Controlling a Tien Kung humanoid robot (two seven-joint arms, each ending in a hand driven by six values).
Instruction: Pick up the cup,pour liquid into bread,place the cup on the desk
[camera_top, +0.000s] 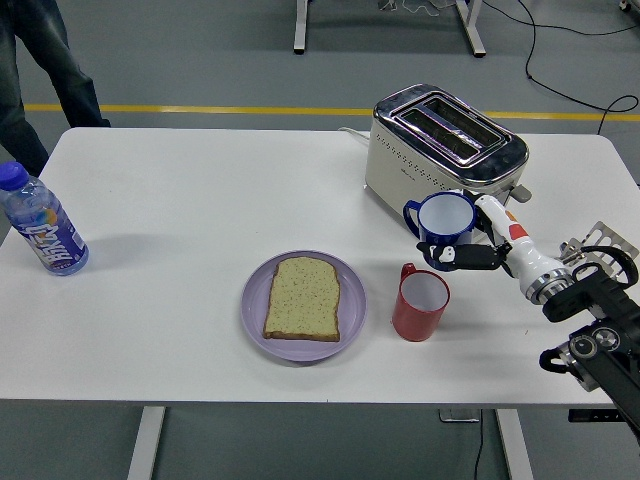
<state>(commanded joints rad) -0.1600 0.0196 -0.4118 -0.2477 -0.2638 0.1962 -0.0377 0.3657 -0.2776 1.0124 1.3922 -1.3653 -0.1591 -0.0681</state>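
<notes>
My right hand (468, 240) is shut on a blue cup (443, 224) with a white inside, holding it upright in the air in front of the toaster, just above and behind a red cup (419, 304). A slice of bread (303, 298) lies on a purple plate (257, 320) at the table's middle, to the left of the red cup. The blue cup's handle points left. My left arm does not show.
A cream and chrome toaster (440, 165) stands at the back right. A blue-capped water bottle (40, 223) stands at the left edge. A person's legs (40, 70) show beyond the table's far left corner.
</notes>
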